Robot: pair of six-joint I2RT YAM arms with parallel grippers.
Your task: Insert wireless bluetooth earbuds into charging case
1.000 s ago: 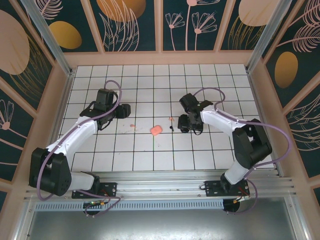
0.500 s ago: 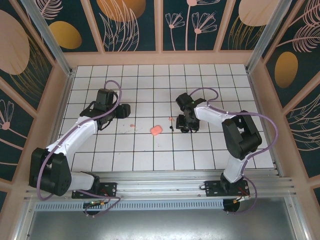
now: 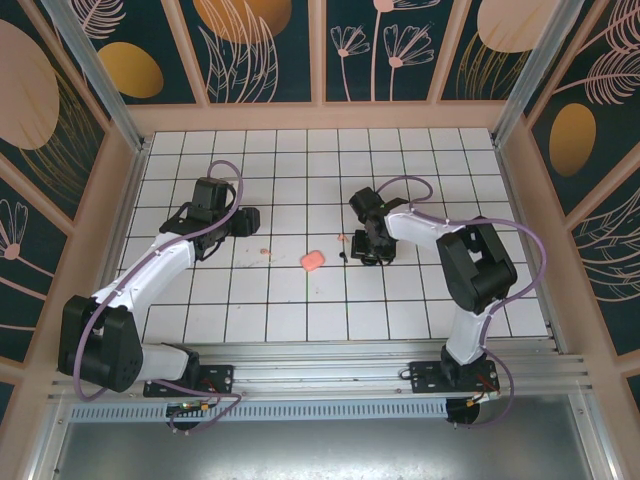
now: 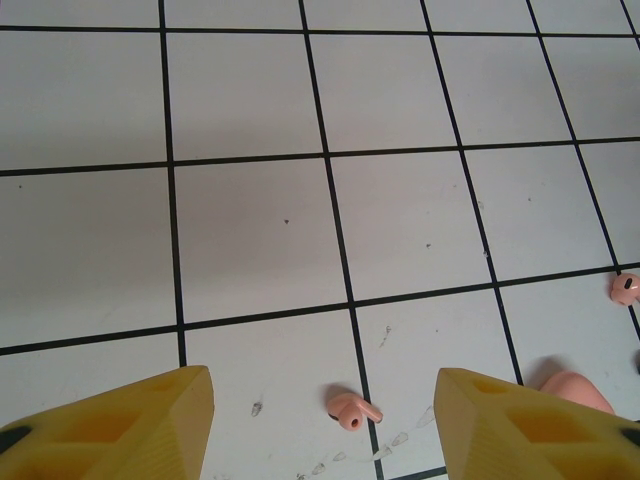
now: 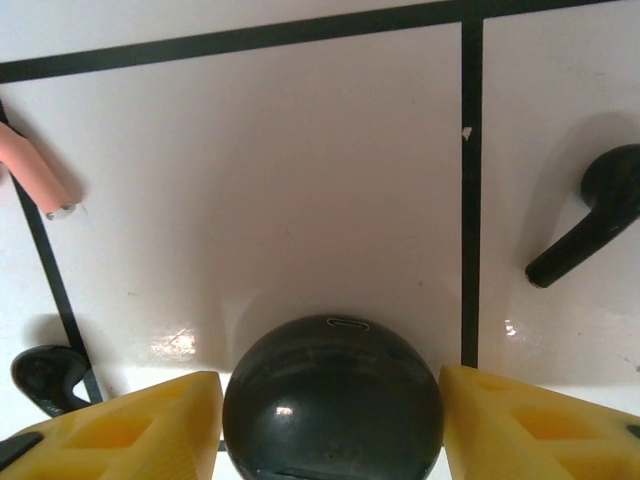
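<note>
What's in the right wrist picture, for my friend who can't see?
A round black case sits between the yellow fingers of the right gripper on a white tiled table. One black earbud lies to its right, a second black earbud at lower left, a pink earbud stem at upper left.

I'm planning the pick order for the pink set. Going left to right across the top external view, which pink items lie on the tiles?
pink earbud → charging case → second pink earbud
</note>
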